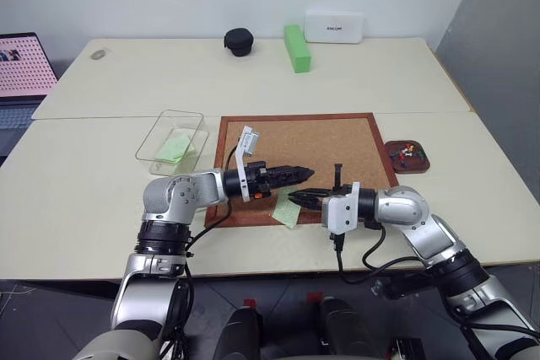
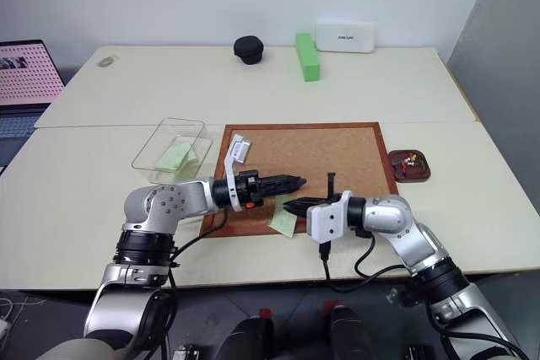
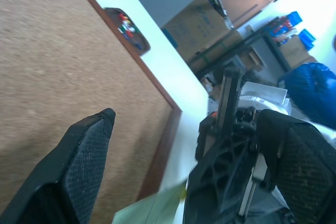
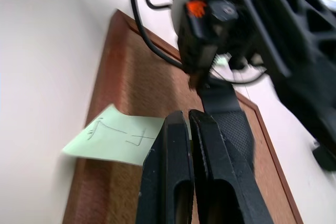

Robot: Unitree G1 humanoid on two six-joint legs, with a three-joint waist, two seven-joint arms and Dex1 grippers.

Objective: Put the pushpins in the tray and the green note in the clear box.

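Observation:
My right gripper (image 1: 295, 198) is shut on a pale green note (image 1: 288, 213), which hangs from its fingertips over the near edge of the corkboard (image 1: 321, 145). The note has pen marks on it in the right wrist view (image 4: 113, 137). My left gripper (image 1: 300, 174) is open, pointing at the right gripper from the other side, just above the note and not touching it. The clear box (image 1: 152, 145) stands left of the board with another green sheet (image 1: 175, 148) inside. The small brown tray (image 1: 419, 164) to the right of the board holds several pushpins (image 1: 407, 153).
At the table's far side stand a thick bright-green block (image 1: 296, 46), a black round object (image 1: 239, 41) and a white box (image 1: 334, 27). A laptop (image 1: 21, 73) sits at the far left. A seam runs between the two tabletops behind the board.

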